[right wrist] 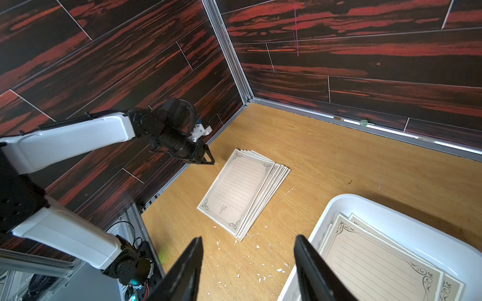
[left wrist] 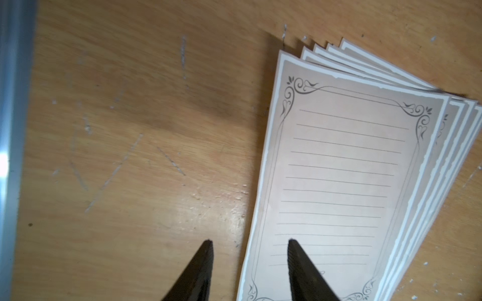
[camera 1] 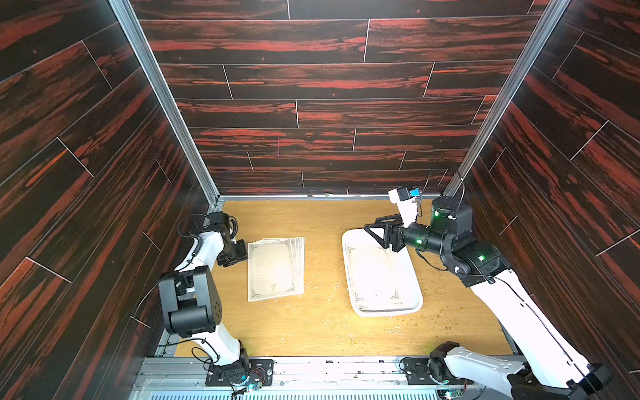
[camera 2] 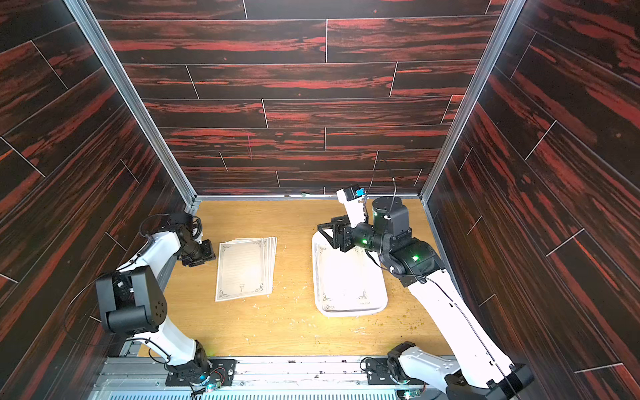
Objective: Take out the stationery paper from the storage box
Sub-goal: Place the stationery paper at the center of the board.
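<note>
Progress check, paper removal.

- Paper stack (camera 1: 276,268) lies flat on the table (camera 1: 322,332), left of centre and well apart from the box (camera 1: 389,313). It is fanned, and at least 5 sheets can be counted by their offset corners in the left wrist view (left wrist: 339,169). These count as done.
- The box sits on the right side of the table in both top views. It is not empty: the leftover sheets (right wrist: 378,265) lie flat inside, and at least 2 show by their staggered edges. The full count is hidden by overlap and glare.
- Left tool (left wrist: 249,241) is low at the stack's far-left corner. Its jaws are apart with nothing clamped; bare table and the paper's edge show through the gap.
- Right tool (right wrist: 249,237) hangs high above the far end of the box. Its jaws are apart and empty, and it touches no sheet.
- White flecks (right wrist: 250,271) are scattered on the table between stack and box.

Judgement: the task is past halfway but not finished. What is left is lifting the leftover sheets over the low rim and adding them to the stack. Thin sheets lying flat on the box floor will probably be awkward to pinch.
</note>
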`<action>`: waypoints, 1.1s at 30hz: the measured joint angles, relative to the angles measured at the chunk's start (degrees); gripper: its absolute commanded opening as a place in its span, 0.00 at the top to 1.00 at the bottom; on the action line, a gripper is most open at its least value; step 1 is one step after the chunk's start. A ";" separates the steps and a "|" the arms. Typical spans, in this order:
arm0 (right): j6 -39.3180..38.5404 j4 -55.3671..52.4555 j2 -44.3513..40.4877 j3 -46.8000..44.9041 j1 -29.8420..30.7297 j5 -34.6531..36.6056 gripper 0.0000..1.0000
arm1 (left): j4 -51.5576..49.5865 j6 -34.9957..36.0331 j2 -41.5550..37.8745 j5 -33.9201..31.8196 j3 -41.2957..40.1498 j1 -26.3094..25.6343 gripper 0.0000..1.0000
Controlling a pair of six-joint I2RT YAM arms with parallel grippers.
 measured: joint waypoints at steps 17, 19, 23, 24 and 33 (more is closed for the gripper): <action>1.70 -1.05 0.09 1.38 0.00 2.21 0.41 | 11.17 0.37 -22.58 -14.78 -9.57 0.04 0.45; 1.70 -1.14 0.24 1.60 0.00 2.58 0.41 | 12.55 0.50 -25.14 -15.67 -10.32 0.04 0.45; 1.70 -1.22 0.46 1.68 0.00 3.91 0.41 | 14.58 1.31 -29.73 -17.40 -10.97 -0.24 0.45; 1.68 -1.27 0.52 1.70 0.00 4.33 0.41 | 15.02 1.60 -30.80 -17.90 -10.97 -0.52 0.45; 1.40 -1.86 1.16 2.34 0.00 9.81 0.41 | 17.09 5.40 -38.73 -21.94 -10.93 -7.69 0.45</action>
